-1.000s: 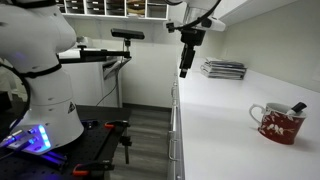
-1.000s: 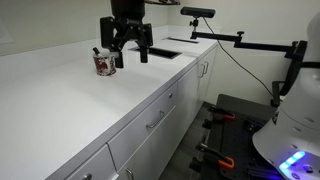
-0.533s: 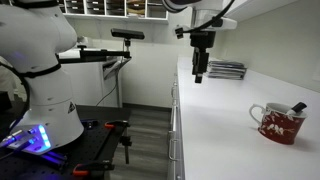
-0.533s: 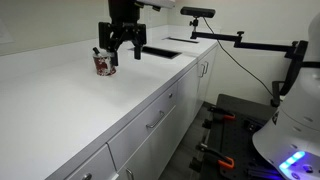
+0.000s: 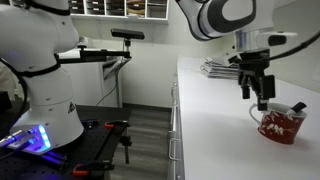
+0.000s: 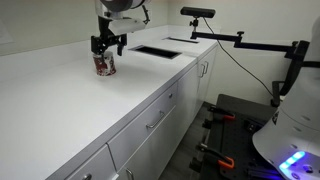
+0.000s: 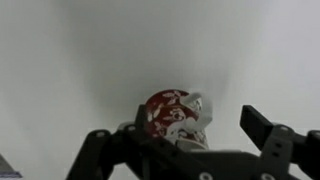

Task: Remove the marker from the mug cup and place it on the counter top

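Observation:
The red speckled mug cup (image 5: 281, 126) stands on the white counter top (image 5: 210, 125) with the dark marker (image 5: 297, 107) sticking up out of it. My gripper (image 5: 254, 96) is open and empty, just above and beside the mug. In an exterior view my gripper (image 6: 107, 46) hovers right over the mug cup (image 6: 104, 67) on the counter top (image 6: 70, 110). In the wrist view the mug cup (image 7: 172, 112) sits between my open fingers (image 7: 180, 138), on the counter top (image 7: 80, 50). The marker does not show clearly there.
A grey stack of flat trays (image 5: 223, 68) lies at the back of the counter. A sink (image 6: 155, 50) is set into the counter past the mug. A camera on a boom (image 5: 127, 35) and a white robot base (image 5: 45, 90) stand off the counter's front edge.
My gripper has moved along the counter from the trays' side to right above the mug cup. The mug and marker have not moved.

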